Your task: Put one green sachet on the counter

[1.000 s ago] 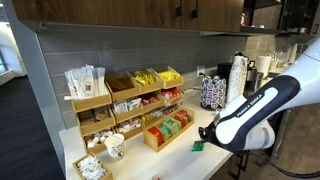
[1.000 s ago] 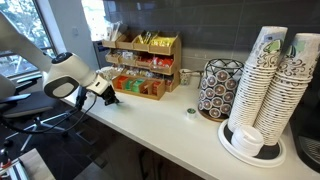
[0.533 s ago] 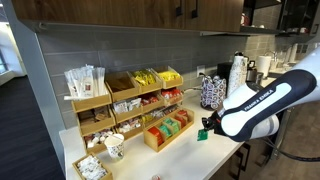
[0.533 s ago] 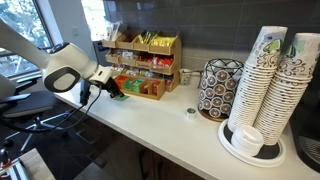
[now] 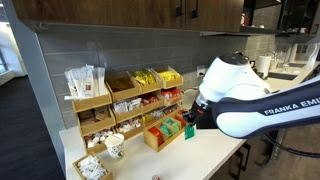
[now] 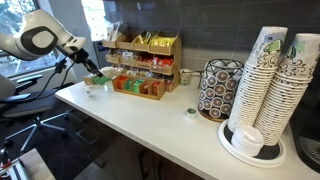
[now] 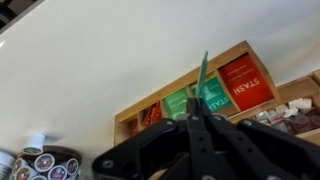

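My gripper [image 5: 189, 121] is shut on a green sachet [image 5: 190, 131] and holds it above the white counter [image 5: 205, 155], just in front of the wooden organizer [image 5: 165, 133]. In the wrist view the sachet [image 7: 203, 72] stands edge-on between the shut fingers [image 7: 200, 118]. Below it are the organizer's compartments with more green sachets [image 7: 192, 100] and red ones [image 7: 243, 82]. In an exterior view the gripper [image 6: 90, 69] hangs over the counter's [image 6: 150, 125] end by the organizer [image 6: 140, 87].
A tiered wooden shelf [image 5: 120, 100] with packets stands along the wall. A paper cup [image 5: 114, 146] and a box of packets [image 5: 90, 167] sit at the counter's end. A pod holder [image 6: 216, 88], stacked cups [image 6: 268, 85] and a small cap [image 6: 190, 113] stand further along.
The arm has lifted from low over the counter's front edge and swung toward the organizer, carrying the green sachet with it.
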Controlling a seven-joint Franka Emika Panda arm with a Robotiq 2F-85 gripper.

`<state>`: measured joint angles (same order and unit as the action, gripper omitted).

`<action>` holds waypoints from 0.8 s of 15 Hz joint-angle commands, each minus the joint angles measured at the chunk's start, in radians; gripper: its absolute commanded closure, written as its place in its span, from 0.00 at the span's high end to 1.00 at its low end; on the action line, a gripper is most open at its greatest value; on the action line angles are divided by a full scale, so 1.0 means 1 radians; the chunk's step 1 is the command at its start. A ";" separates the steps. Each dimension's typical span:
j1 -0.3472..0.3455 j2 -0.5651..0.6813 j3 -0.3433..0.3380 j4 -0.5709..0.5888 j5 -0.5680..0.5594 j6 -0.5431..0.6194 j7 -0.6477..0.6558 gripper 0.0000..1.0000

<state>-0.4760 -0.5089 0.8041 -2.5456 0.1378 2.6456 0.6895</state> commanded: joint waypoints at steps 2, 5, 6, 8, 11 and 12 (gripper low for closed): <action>0.054 0.066 -0.036 0.118 -0.186 -0.147 0.145 0.12; 0.094 0.124 -0.083 0.148 -0.236 -0.145 0.208 0.38; 0.107 0.140 -0.100 0.152 -0.251 -0.142 0.226 0.45; 0.146 0.168 -0.146 0.161 -0.271 -0.140 0.253 0.59; 0.237 0.201 -0.247 0.167 -0.248 -0.137 0.259 0.83; 0.272 0.208 -0.284 0.169 -0.235 -0.135 0.253 0.90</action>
<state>-0.3064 -0.3434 0.6207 -2.3936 -0.1003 2.5189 0.9200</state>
